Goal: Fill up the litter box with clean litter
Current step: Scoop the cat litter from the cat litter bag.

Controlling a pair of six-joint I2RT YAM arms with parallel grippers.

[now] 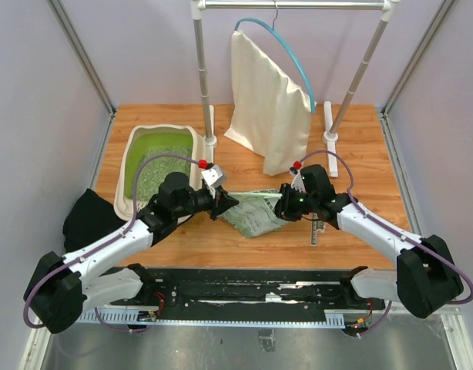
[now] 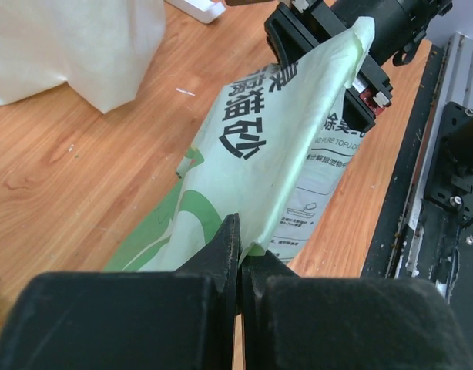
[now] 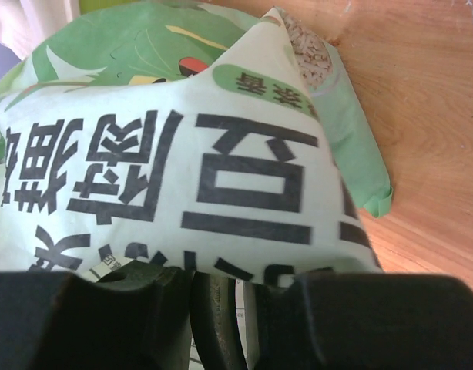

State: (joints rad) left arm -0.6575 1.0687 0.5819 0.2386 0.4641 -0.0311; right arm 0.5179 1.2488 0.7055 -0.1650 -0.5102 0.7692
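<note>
Your litter box (image 1: pixel 161 129) sits on the surface at the upper left of the top view, a beige rim around a lime-green inside. The clean litter (image 1: pixel 153 179) lies in it as a pale speckled layer. The left tool (image 2: pixel 238 240) is pinched closed on one end of the green bag (image 2: pixel 252 154), and the right tool (image 1: pixel 284 203) clamps the other (bag stretched between them). The left arm (image 1: pixel 121 243) covers the box's near right corner, and the bag fills the right wrist view.
</note>
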